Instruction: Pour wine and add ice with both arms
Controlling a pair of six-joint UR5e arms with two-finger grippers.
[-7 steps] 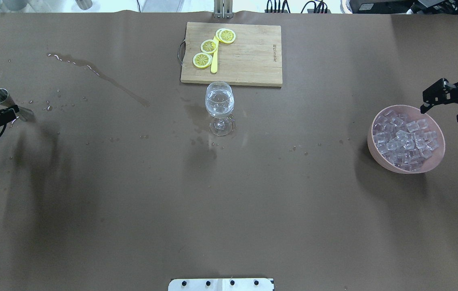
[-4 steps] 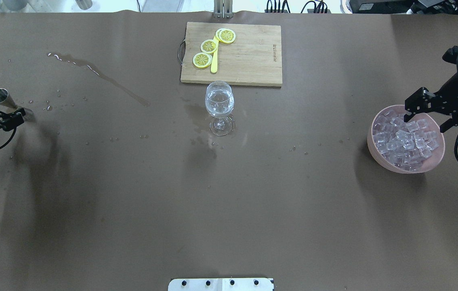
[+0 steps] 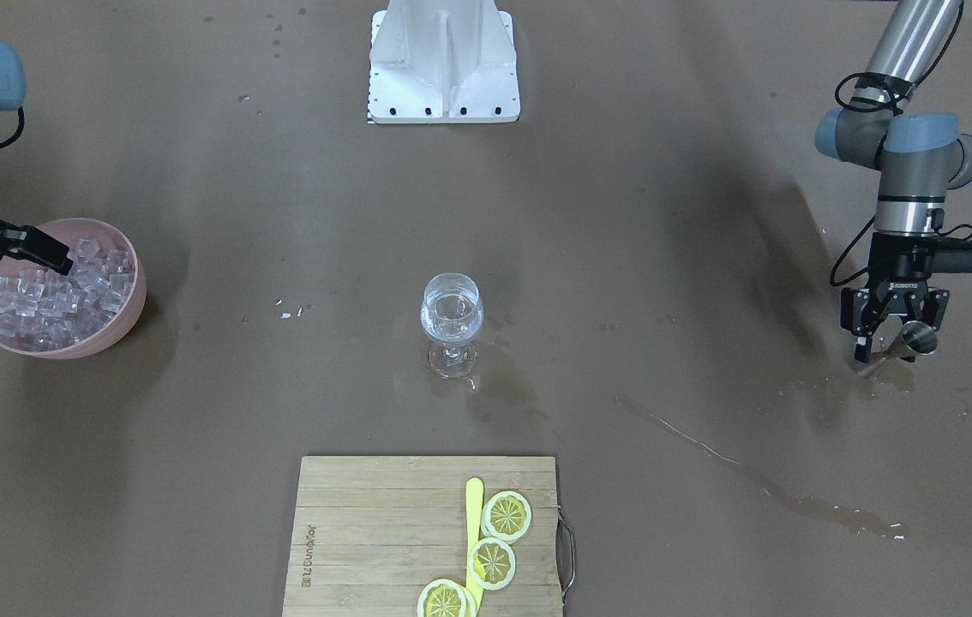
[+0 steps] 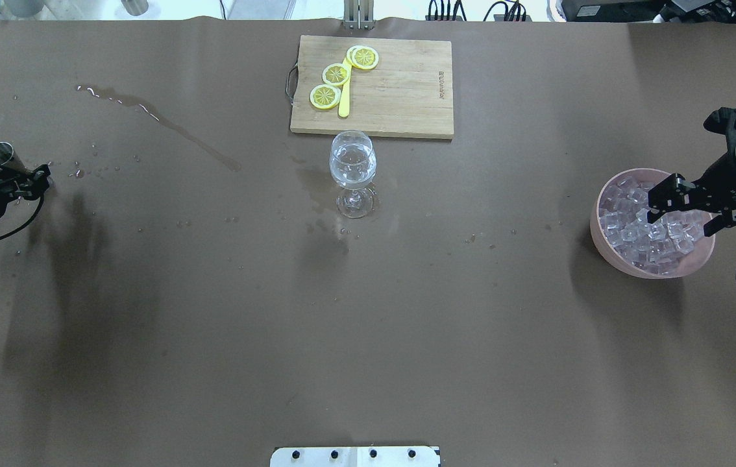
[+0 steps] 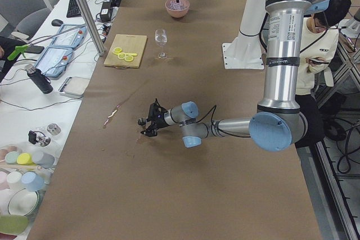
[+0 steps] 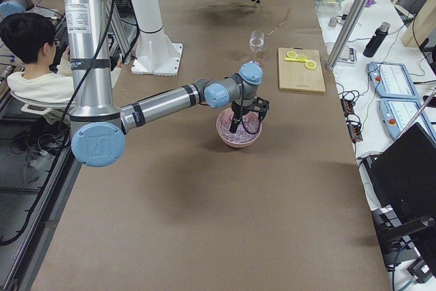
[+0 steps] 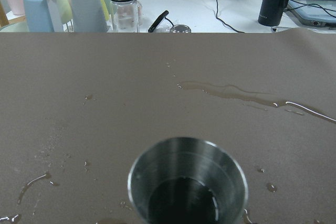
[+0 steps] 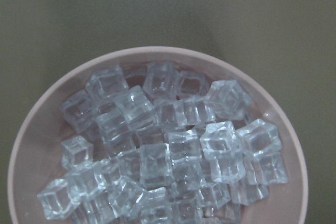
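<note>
A wine glass holding clear wine stands mid-table, also in the front view. A pink bowl heaped with ice cubes sits at the right. My right gripper is open just above the ice, jaws spread over the bowl. The right wrist view shows the ice close below, with no fingers in frame. A steel jigger stands at the far left. My left gripper is open, its fingers on either side of the jigger. The jigger's mouth is in the lower middle of the left wrist view.
A wooden cutting board with lemon slices and a yellow knife lies behind the glass. A wet streak and droplets mark the left half. The white base block is at the robot's edge.
My right gripper has moved in from the right edge and come down over the ice bowl, still open. My left gripper has shifted slightly by the jigger, which has stayed put.
</note>
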